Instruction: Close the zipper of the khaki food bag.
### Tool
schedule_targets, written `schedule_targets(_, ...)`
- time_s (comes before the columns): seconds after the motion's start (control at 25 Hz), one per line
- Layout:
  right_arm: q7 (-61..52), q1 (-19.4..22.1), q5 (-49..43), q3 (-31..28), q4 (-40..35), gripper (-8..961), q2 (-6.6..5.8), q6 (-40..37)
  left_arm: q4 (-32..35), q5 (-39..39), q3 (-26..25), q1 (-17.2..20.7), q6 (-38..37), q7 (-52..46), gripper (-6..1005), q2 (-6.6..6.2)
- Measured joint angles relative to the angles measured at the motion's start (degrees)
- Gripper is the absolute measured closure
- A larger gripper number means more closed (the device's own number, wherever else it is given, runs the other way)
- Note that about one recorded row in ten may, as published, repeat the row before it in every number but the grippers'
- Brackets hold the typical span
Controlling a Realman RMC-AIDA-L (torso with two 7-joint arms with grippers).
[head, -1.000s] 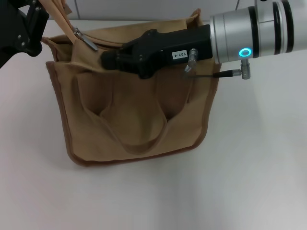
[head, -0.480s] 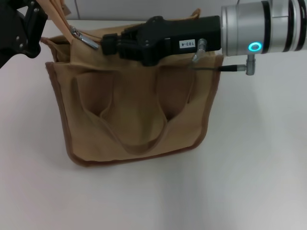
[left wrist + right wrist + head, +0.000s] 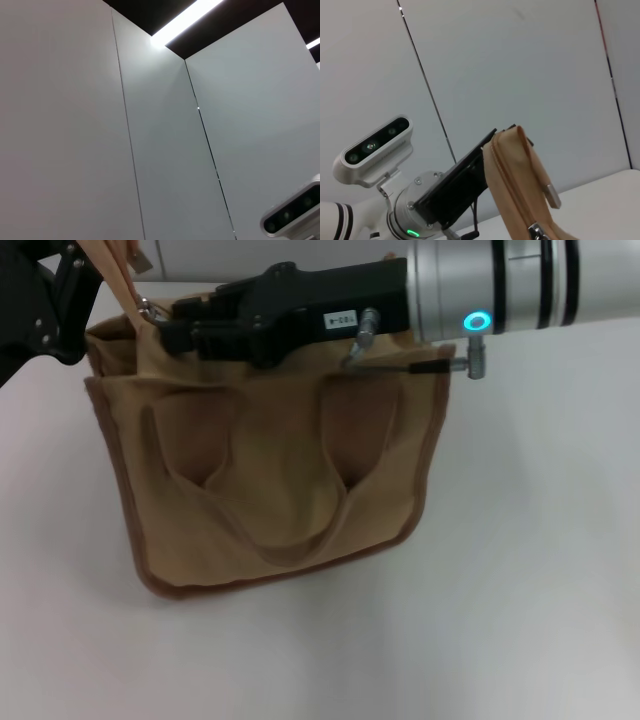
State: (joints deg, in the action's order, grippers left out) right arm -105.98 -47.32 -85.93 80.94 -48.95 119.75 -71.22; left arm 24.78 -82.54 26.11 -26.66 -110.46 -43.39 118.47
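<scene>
White table [image 3: 520, 570]: right pincer [image 3: 165, 332] seemingly at zipper [image 3: 148, 310].

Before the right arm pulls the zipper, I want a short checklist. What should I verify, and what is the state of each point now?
1. The khaki food bag stands upright on the table: ok.
2. Left claw holds up the bag's end at the far left corner: ok; the fabric strip rises beside it, though the grip itself is cut off by the picture edge.
3. Right claw has reached the zipper pull: ok, its tip is right at the tab.
4. Right claw is shut on the pull: cannot tell, the black body hides its fingers.
5. The zipper line is straight and free of folds: cannot tell, the arm covers most of it.
</scene>
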Motion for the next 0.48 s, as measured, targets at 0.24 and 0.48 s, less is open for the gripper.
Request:
schedule_targets(0.24, 0.0, -0.7, 1.4, 2.7, -0.4, 655, 0.03, 1.6, 0.0, -0.2, 0.1, -0.3, 0.1, 0.0, 976, 0.01)
schedule_targets(0.48, -0.3, -0.5, 1.7, 3.1, -1.4, 718, 0.04, 1.0, -0.1, -0.2, 0.1, -0.3, 0.2, 0.0, 976, 0.01)
